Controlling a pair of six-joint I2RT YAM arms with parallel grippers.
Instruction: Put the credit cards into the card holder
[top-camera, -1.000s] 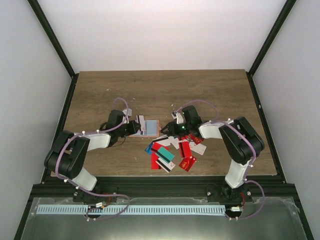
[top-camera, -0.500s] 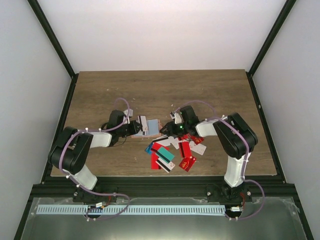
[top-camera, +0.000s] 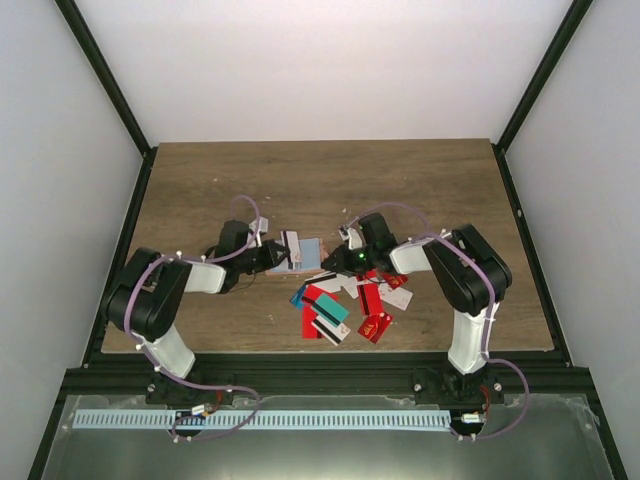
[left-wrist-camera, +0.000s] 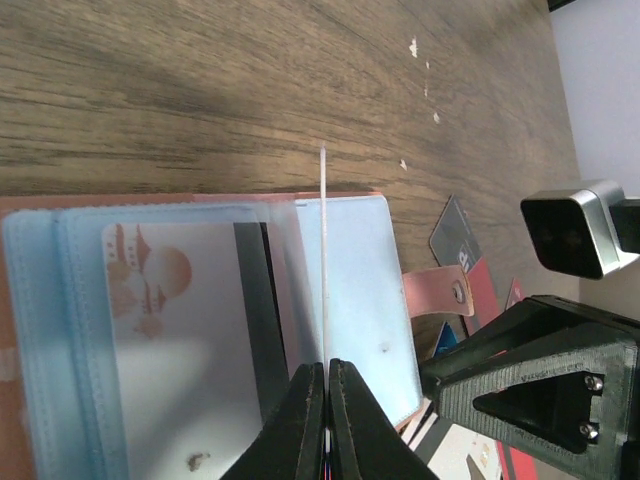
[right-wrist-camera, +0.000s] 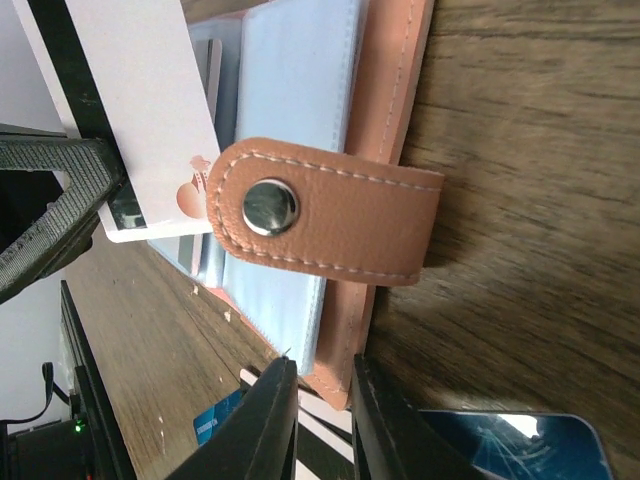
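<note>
**Overhead view.** An open salmon-brown leather-like card holder with pale blue clear sleeves is shown near the centre of the brown wooden bench. The left gripper is placed at 9 o'clock of the card holder, and the right gripper at 3 o'clock. A loose spread of thin plastic credit cards, mostly red with some white, blue and teal, is seen at 5 o'clock of the holder.

**Left wrist view.** The jaws of the left gripper are pressed together on a white card with a black stripe. This card is seen edge-on and is held over the open sleeves. A second white card with an orange motif is lodged in a sleeve.

**Right wrist view.** The jaws of the right gripper are seen nearly together, with the holder's salmon cover edge clamped between them. The snap-stud strap is sticking out from the holder's edge.
</note>
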